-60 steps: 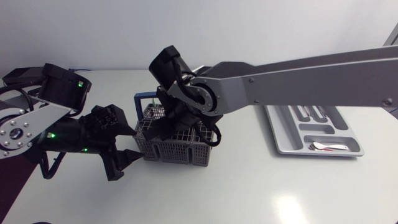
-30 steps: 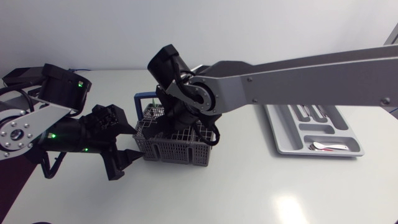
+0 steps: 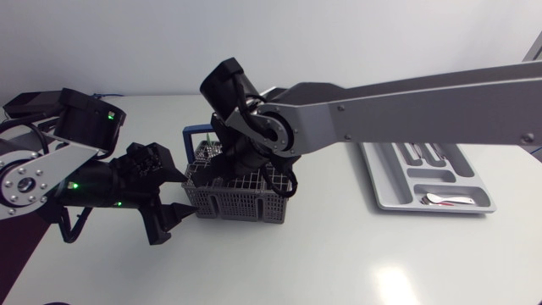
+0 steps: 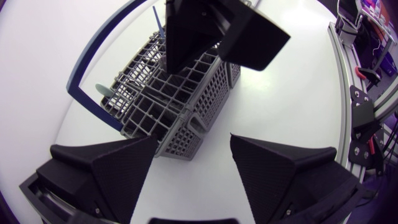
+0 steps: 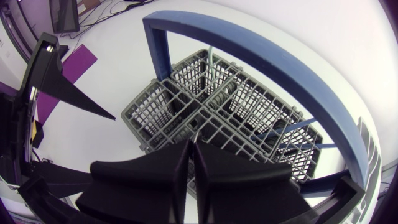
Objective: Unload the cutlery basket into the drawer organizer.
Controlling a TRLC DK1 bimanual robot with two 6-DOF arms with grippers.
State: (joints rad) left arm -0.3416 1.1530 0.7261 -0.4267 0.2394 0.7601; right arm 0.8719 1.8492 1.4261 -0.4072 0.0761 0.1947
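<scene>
The grey mesh cutlery basket (image 3: 241, 202) with its blue hoop handle (image 3: 196, 134) stands mid-table. My right gripper (image 3: 246, 169) reaches down to it from above, its tips just over the top grid. In the right wrist view the right gripper (image 5: 191, 146) is shut, fingers pressed together just above the basket's top grid; a thin metal handle shows between their tips. A thin pale handle (image 5: 211, 62) stands in a far compartment. My left gripper (image 3: 185, 193) is open at the basket's left corner. In the left wrist view that corner of the basket (image 4: 180, 106) lies just ahead of the left gripper (image 4: 193, 140).
The grey drawer organizer (image 3: 398, 182) lies at the right of the table. A spoon (image 3: 449, 200) rests in its front slot and some cutlery (image 3: 423, 154) lies in a back compartment. Bare white table lies in front of the basket.
The right gripper's fingers have closed just above the basket, and its wrist rose slightly. The left arm has hardly moved.
</scene>
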